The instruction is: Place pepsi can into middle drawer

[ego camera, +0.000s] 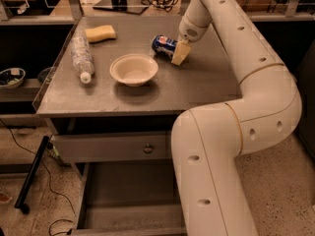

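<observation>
While the pepsi can (163, 44) lies on its side on the far right part of the grey tabletop (147, 96), the gripper (179, 55) is lowered right beside it, at the can's right end and seemingly touching it. Whether the gripper is spread apart or clamped on the can cannot be told from this angle.

The task looks to be at its beginning. The can is not yet lifted, and the carry down to the drawer and the release are left to do. The middle drawer (129, 200) is already pulled out below the table, at the near edge of the view, showing a bare grey floor. The thick white arm (261, 87) crosses in front of its right side. Above it, a closed drawer front (108, 147) has a small round knob (148, 148).

Also on the tabletop are a white bowl (134, 69) near the middle, just left of the can; a clear plastic bottle (80, 54) lying on the left; and a yellow sponge (100, 33) at the far left. The room's floor (285, 181) is speckled, with dark cables (59, 200) trailing at the left.
</observation>
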`<action>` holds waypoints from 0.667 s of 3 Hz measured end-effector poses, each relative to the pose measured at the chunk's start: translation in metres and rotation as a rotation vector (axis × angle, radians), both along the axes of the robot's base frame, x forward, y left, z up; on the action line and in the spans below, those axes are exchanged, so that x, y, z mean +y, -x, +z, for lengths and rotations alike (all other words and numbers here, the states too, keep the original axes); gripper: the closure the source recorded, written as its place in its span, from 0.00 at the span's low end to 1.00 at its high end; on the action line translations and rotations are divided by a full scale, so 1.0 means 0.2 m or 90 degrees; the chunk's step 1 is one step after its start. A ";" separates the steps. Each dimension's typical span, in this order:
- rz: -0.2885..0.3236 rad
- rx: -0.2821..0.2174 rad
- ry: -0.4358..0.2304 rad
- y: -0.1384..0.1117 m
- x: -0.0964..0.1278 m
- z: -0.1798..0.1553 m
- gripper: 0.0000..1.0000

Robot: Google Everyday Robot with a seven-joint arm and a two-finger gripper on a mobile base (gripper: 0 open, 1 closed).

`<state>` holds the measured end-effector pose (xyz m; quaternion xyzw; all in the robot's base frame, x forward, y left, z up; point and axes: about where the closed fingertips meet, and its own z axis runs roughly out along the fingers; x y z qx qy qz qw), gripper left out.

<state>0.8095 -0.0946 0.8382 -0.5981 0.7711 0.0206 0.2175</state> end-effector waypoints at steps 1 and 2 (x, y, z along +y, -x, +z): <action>0.008 0.010 -0.019 0.02 0.00 -0.01 1.00; 0.010 0.015 -0.035 0.04 -0.01 -0.01 1.00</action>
